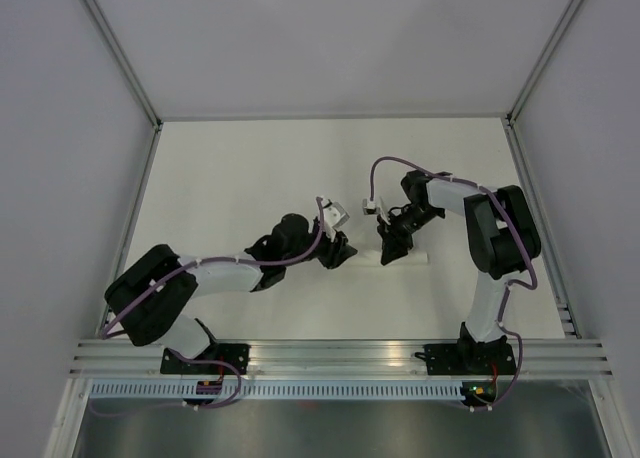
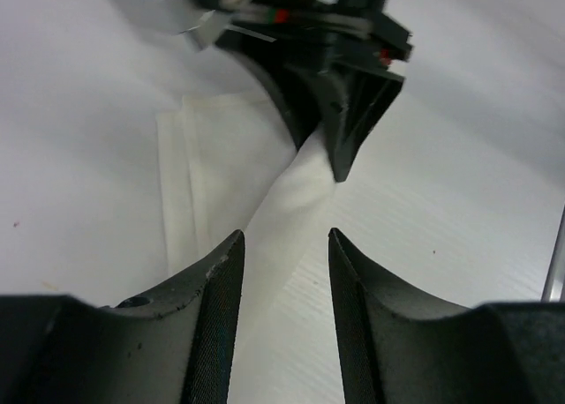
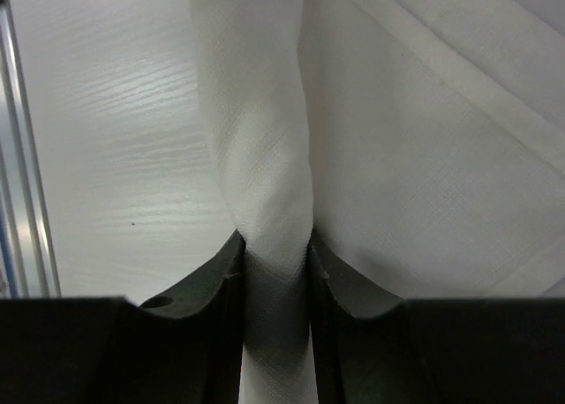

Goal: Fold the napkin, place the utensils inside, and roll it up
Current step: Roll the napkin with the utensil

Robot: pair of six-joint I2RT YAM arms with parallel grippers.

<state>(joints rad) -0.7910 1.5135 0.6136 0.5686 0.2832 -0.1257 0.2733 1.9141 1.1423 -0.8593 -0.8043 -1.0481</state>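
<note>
Right hand (image 3: 274, 238) is clamped on the napkin (image 3: 265, 139), a slim bunched strip just 4 o'clock of desk (image 3: 115, 139) centre. Left hand (image 2: 285, 234) at its 9 o'clock straddles it, can't tell if gripping. I'd roll both ends evenly, snug.

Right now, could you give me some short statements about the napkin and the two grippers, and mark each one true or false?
1. The right gripper clamps a bunched part of the napkin. True.
2. The napkin lies fully spread out and flat. False: it is folded and gathered into a narrow strip.
3. The left gripper is close to the right gripper, over the middle of the table. True.
4. The napkin is dark red. False: it is white.
</note>
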